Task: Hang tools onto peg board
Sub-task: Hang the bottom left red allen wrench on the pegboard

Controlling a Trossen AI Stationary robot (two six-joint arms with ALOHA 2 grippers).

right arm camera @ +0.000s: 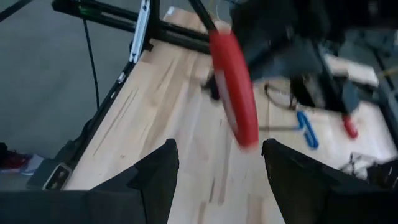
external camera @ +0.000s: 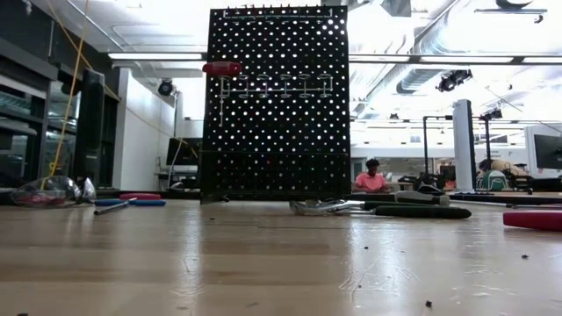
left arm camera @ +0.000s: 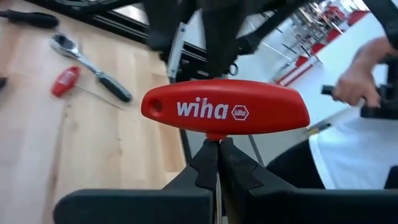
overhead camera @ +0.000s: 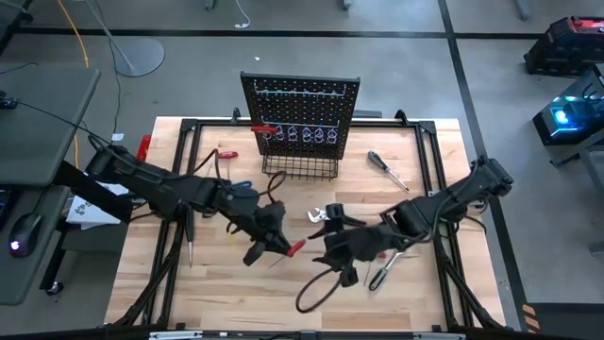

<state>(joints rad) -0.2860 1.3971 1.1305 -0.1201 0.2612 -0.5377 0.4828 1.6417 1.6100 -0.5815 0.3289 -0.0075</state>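
left claw (left arm camera: 217,163) clamped tight, mid-table | right claw (right arm camera: 217,163) fingers spread, facing it

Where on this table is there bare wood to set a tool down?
Bare wood lies along the table's front right edge and behind the black screwdriver. The middle is crowded: both grippers, left holding the red T-handle tool, right open beside it.

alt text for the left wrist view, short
The left gripper, shut, holds a red T-handle tool by its shaft, handle crosswise above the fingers. Beyond lie a chrome ratchet and a small red-handled tool on the wooden table.
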